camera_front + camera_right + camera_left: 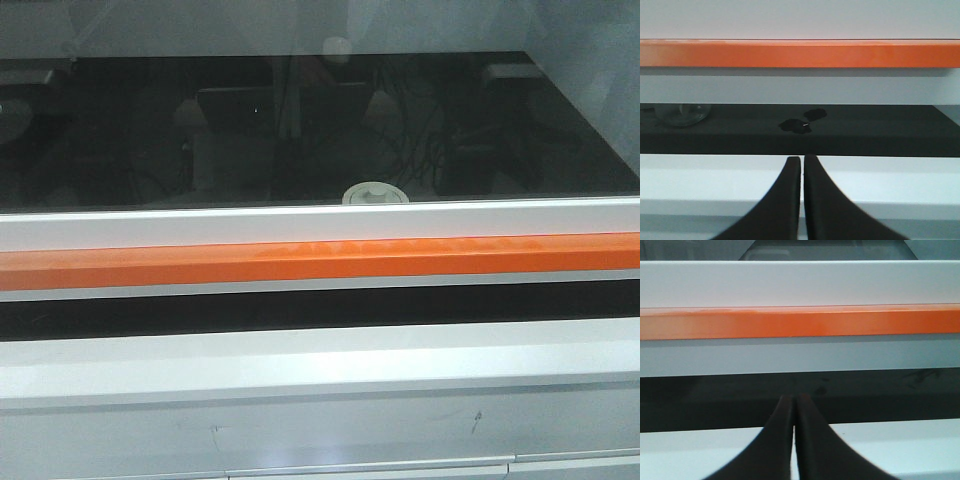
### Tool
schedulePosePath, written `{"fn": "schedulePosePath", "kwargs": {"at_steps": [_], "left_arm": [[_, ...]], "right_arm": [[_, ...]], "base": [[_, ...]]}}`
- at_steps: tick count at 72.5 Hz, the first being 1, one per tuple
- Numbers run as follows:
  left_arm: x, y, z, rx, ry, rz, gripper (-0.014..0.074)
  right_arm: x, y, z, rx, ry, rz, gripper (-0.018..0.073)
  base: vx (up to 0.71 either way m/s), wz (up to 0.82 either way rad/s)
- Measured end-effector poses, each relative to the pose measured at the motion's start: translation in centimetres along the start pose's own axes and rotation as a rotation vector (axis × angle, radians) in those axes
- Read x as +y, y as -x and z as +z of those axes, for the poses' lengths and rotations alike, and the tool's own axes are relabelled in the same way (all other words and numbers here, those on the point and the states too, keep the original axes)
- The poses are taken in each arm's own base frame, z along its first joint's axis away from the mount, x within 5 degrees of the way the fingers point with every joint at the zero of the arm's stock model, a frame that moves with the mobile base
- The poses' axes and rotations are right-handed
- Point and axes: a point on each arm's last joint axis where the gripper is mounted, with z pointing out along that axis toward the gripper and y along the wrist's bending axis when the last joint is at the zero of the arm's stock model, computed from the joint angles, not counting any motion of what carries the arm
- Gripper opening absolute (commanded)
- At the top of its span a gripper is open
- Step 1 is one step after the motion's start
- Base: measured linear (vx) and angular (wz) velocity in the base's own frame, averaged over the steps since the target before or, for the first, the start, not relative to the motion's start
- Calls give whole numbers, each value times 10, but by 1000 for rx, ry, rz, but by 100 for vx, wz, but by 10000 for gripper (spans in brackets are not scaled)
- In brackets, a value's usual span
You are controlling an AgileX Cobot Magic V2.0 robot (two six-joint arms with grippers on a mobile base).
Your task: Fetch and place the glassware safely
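Observation:
The glassware's cream-white round lid (375, 194) shows in the front view, just behind the white rail at the front edge of a glossy black surface; the jar body is hidden there. In the right wrist view a clear squat glass body (681, 113) stands at the far left of a dark shelf slot, its top cut off by the white bar. My right gripper (801, 159) is shut and empty, in front of the slot and to the right of the glass. My left gripper (793, 398) is shut and empty, facing the dark slot. Neither gripper shows in the front view.
An orange strip (320, 262) runs across the cabinet front between white rails, with the dark slot (320, 310) below it. Dark blotches (801, 122) lie on the slot floor ahead of my right gripper. A white ledge (715, 180) lies under both grippers.

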Motion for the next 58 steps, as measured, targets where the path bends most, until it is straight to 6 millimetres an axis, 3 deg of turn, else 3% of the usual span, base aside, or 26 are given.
{"fn": "schedulePosePath", "kwargs": {"at_steps": [58], "left_arm": [[0,0,0,0,0,0,-7]], "right_arm": [[0,0,0,0,0,0,-8]], "base": [[0,0]]}}
